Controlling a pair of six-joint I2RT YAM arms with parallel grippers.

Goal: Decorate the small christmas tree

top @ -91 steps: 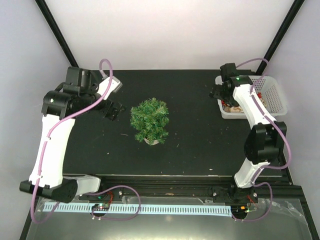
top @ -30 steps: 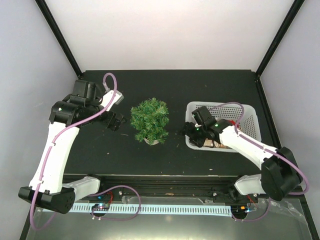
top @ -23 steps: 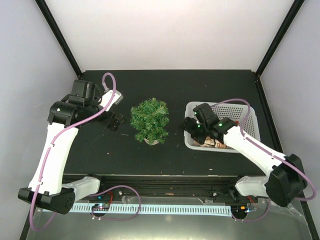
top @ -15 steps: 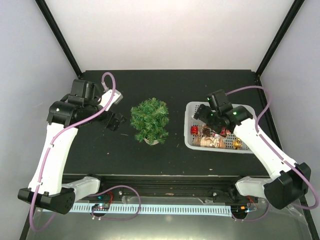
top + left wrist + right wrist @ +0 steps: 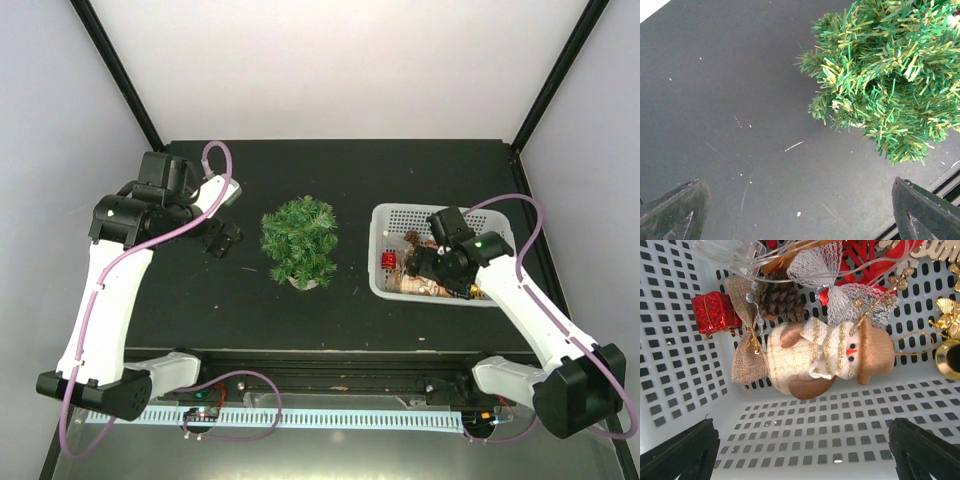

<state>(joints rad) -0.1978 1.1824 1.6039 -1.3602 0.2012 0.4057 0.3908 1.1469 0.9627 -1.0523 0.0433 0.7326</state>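
Observation:
The small christmas tree (image 5: 299, 240) stands mid-table on its whitish base, bare of ornaments; it fills the upper right of the left wrist view (image 5: 890, 75). My left gripper (image 5: 222, 240) is open and empty, left of the tree and apart from it. My right gripper (image 5: 428, 266) is open and empty over the white basket (image 5: 392, 215). In the right wrist view its fingers spread wide above a snowman ornament (image 5: 830, 357), a burlap bow (image 5: 742, 355), a pine cone (image 5: 780, 300) and a red gift box (image 5: 715, 312).
The white basket also holds a gold bell (image 5: 947, 350), red and gold cut-outs and clear packaging. A black frame rail (image 5: 330, 355) runs along the table's near edge. Black posts rise at the back corners.
The right arm dragged the basket from the far right corner to just right of the tree, let go, then swung over its middle. The left gripper barely moved.

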